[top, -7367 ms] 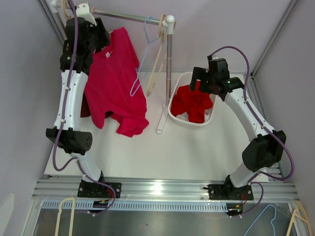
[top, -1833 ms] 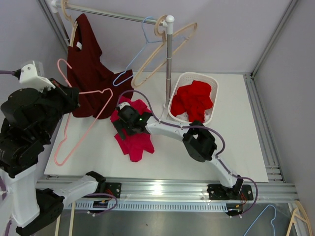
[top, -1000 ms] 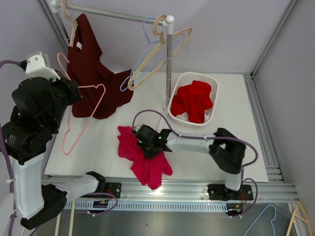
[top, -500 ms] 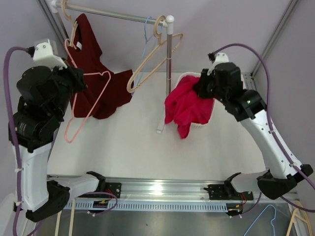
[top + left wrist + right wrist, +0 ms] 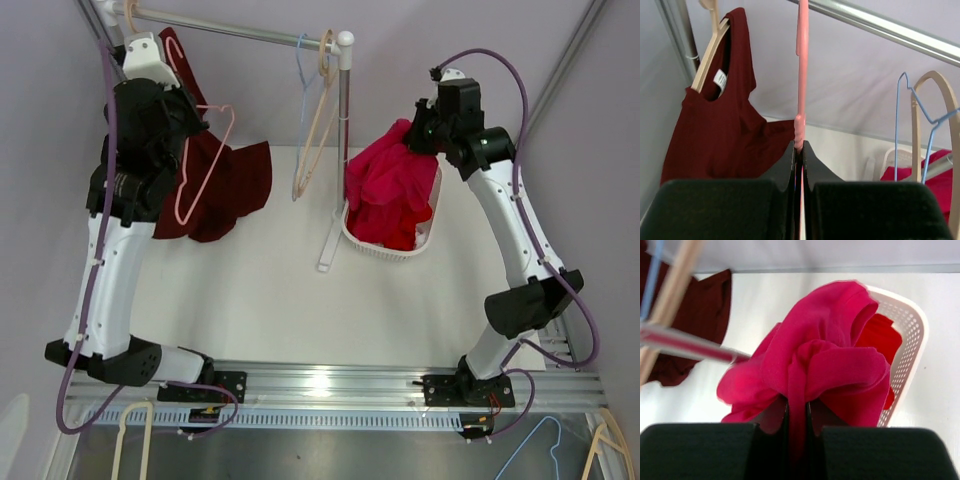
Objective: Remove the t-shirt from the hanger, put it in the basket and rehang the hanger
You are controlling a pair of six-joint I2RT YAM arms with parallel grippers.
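Right gripper (image 5: 797, 412) clamps pink t-shirt (image 5: 830, 345) above basket rim (image 5: 912, 335), beside rack pole (image 5: 344, 130).

t-shirt (image 5: 815, 365) was hot pink, plain, no print. hanger (image 5: 801, 75) was pale pink. other shirt (image 5: 715, 135) was dark maroon w/ white tag. basket (image 5: 907, 340) was white w/ grid-hole pattern, red clothes (image 5: 887, 335) inside. wire hanger (image 5: 896, 130) was lt blue, wood hanger (image 5: 915, 140) beige.

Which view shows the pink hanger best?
Top external: the pink hanger shows most of its outline, bare, against the dark red shirt. Left wrist sees it edge-on, a thin strip pinched in the left gripper. Right wrist shows the pink t-shirt, not the hanger.
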